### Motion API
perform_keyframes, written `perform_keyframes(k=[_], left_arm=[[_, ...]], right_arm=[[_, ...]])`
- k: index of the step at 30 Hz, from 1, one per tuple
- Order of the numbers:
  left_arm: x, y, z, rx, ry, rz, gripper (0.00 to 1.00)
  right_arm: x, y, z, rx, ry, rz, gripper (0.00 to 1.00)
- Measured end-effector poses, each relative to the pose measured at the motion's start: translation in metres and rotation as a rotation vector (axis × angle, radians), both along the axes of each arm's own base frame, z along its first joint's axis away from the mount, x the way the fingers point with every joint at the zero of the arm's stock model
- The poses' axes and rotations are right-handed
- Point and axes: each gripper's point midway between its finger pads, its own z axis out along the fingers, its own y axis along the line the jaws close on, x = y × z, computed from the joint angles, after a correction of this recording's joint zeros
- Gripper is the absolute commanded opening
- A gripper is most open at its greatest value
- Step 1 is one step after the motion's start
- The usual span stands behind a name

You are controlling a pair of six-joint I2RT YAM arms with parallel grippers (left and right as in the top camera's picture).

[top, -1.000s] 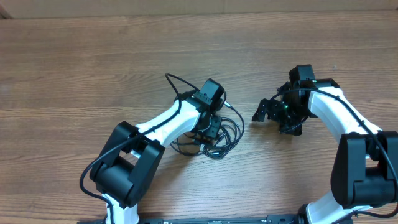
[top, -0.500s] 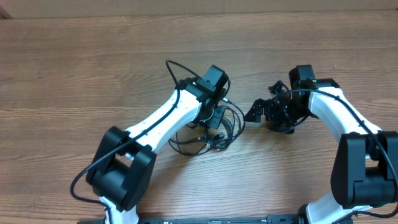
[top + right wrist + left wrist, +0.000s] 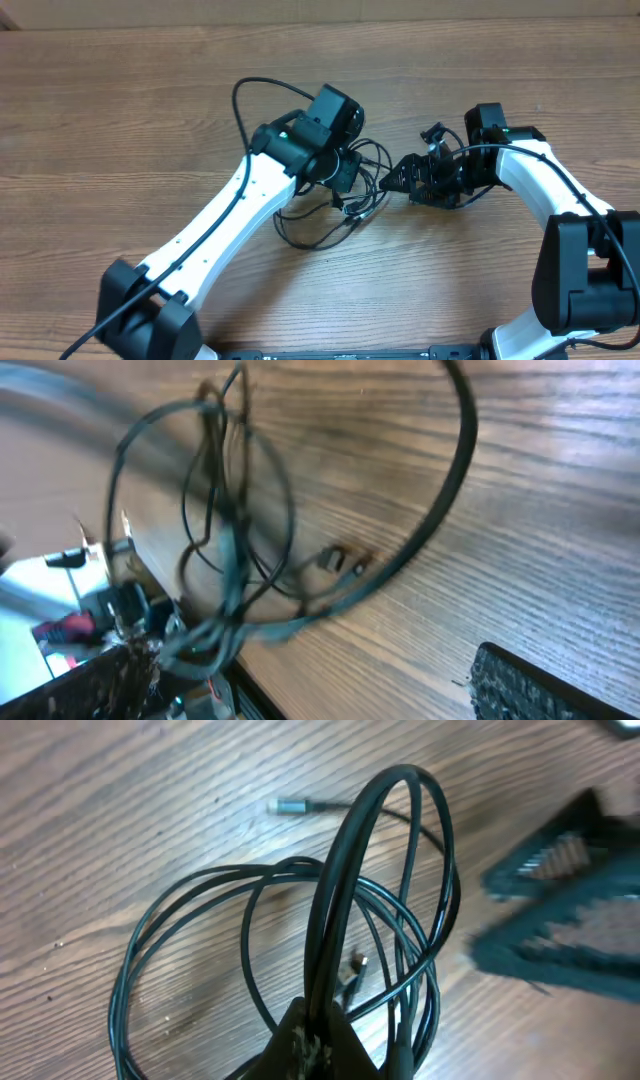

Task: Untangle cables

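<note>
Nearest the robot's bases, bare wood is left between the two arms. From there the left arm (image 3: pixel 230 215) is stretched diagonally to mid-table and the right arm (image 3: pixel 540 175) is bent inward from the other side.

At the centre, the cables (image 3: pixel 336 900) are pinched in the left claw (image 3: pixel 318 1045). Its fingers are shut tight on several strands where they cross, and one loop is stood up towards the wrist camera. The remaining loops appear to lie slack on the table (image 3: pixel 120 90) below and to the near side of the grip. The bundle is judged to be held this way so that a single strand is offered clear of the rest.

Just beside it, the right claw (image 3: pixel 410 165) is pointed at the tangle with its fingers spread wide and nothing between them. It is close to the loops but not seen touching them. It seems placed to take a strand and draw it away to the right, where open wood is available.

Beyond the grip, a silver-tipped plug (image 3: pixel 290 807) is seen lying free on the wood at the end of a thin lead, which suggests one end that could be pulled out.

Farther off, a broad stretch of table is left open up to its far edge, well apart from the work. Room for pulling is tightest where the two wrists meet.
</note>
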Motion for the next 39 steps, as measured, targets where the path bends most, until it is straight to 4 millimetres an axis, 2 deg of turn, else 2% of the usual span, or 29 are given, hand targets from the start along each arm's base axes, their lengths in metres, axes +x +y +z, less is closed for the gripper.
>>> perform_keyframes(k=[2, 5, 8, 10, 12, 14, 17, 22, 25, 30, 32, 34, 37, 39], left_arm=[[-0.001, -0.001, 0.008, -0.021, -0.011, -0.005, 0.04], [-0.004, -0.002, 0.01, -0.03, -0.006, -0.01, 0.04], [-0.006, -0.005, 0.011, -0.043, 0.006, -0.019, 0.04], [-0.006, 0.0, 0.009, -0.037, 0.017, -0.011, 0.04], [-0.006, 0.007, 0.008, -0.029, 0.031, 0.004, 0.04], [-0.005, 0.022, 0.009, -0.02, 0.051, 0.039, 0.04], [-0.001, 0.052, 0.019, -0.036, 0.074, 0.111, 0.04], [0.005, 0.11, 0.058, -0.077, 0.0, 0.26, 0.04], [0.004, 0.128, 0.07, -0.088, -0.026, 0.307, 0.04], [0.003, 0.138, 0.068, -0.066, -0.021, 0.335, 0.04], [0.001, 0.149, 0.064, -0.009, -0.014, 0.379, 0.04], [-0.004, 0.169, 0.059, 0.077, -0.005, 0.461, 0.04], [-0.008, 0.218, 0.056, 0.241, -0.018, 0.649, 0.04], [-0.009, 0.235, 0.056, 0.268, -0.018, 0.713, 0.05]], right_arm=[[0.001, 0.002, 0.0, 0.0, 0.004, -0.006, 1.0], [0.0, 0.014, -0.001, -0.011, 0.007, 0.009, 1.0], [-0.003, 0.023, -0.019, -0.159, 0.05, -0.025, 1.0], [-0.004, 0.018, -0.034, -0.315, 0.082, -0.087, 1.0], [-0.004, 0.013, -0.042, -0.408, 0.088, -0.127, 1.0], [0.0, 0.002, -0.049, -0.522, 0.088, -0.199, 1.0], [0.004, -0.002, -0.052, -0.569, 0.082, -0.249, 1.0], [0.007, -0.018, -0.055, -0.649, 0.075, -0.305, 1.0], [0.009, -0.022, -0.055, -0.671, 0.07, -0.32, 1.0], [0.009, -0.026, -0.056, -0.696, 0.067, -0.332, 1.0], [0.009, -0.027, -0.056, -0.698, 0.069, -0.331, 1.0], [0.009, -0.028, -0.056, -0.705, 0.067, -0.333, 1.0], [0.012, -0.041, -0.057, -0.752, 0.055, -0.359, 1.0], [0.013, -0.044, -0.057, -0.763, 0.051, -0.366, 1.0]])
